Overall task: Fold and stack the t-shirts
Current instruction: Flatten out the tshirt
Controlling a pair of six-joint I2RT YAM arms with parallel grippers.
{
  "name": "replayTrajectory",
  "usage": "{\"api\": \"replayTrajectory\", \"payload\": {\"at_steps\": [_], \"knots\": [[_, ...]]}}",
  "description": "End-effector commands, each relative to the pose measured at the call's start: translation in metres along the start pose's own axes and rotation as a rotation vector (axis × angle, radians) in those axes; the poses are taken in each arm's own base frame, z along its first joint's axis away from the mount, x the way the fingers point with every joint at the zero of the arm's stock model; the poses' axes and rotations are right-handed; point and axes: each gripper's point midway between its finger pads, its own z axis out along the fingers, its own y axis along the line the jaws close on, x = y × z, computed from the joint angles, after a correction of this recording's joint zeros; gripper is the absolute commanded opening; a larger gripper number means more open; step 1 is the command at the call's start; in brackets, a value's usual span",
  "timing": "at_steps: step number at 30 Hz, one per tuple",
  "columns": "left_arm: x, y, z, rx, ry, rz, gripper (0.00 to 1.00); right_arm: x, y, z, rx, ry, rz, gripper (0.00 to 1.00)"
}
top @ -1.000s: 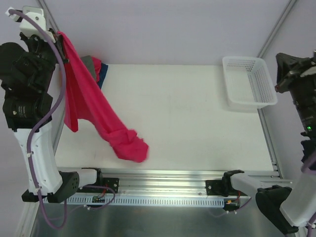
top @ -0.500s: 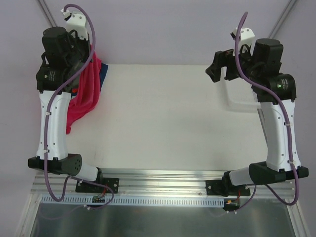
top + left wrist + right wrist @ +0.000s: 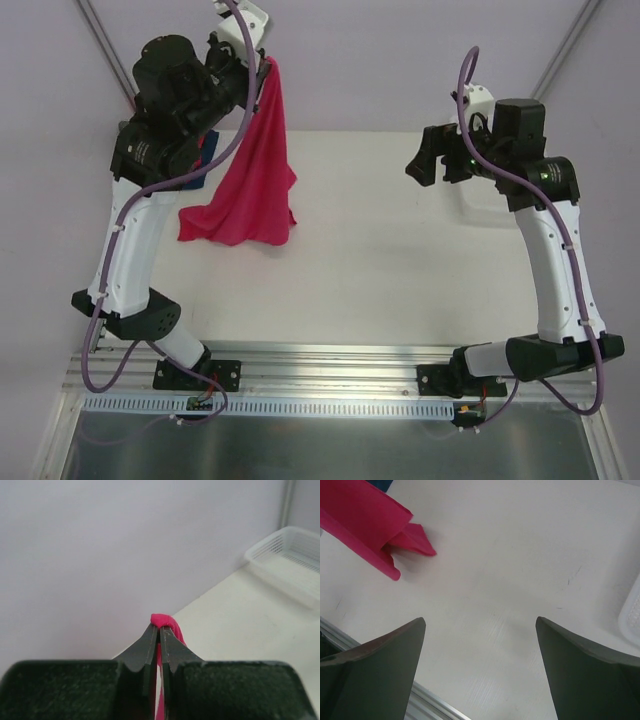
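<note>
Left end effector (image 3: 159,629) was clamped on the red t-shirt (image 3: 250,185), which hung with its lower edge on the tabletop (image 3: 400,270). Right end effector (image 3: 480,625) stood wide open, empty.

Left arm (image 3: 130,230) and right arm (image 3: 560,265): white moulded link shells, bulky black motor housings at the joints, black base brackets. One lilac cable (image 3: 97,345) loops along each arm. Fingers (image 3: 375,675) matte dark grey-green, wedge-shaped.

Bright, even light throws soft, faint shadows on the white table (image 3: 400,260); all views but the blurred left wrist view look sharp.
</note>
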Motion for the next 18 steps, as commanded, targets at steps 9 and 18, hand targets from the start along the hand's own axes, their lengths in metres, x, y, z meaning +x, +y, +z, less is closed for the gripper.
{"api": "replayTrajectory", "payload": {"at_steps": [9, 18], "knots": [[-0.145, -0.101, -0.001, 0.147, -0.48, 0.176, 0.0, 0.0, -0.015, -0.027, 0.079, -0.067, 0.0, 0.97], [-0.209, -0.078, -0.013, -0.258, -0.687, 0.472, 0.0, -0.002, -0.037, -0.04, 0.21, -0.092, -0.009, 0.97]]}}
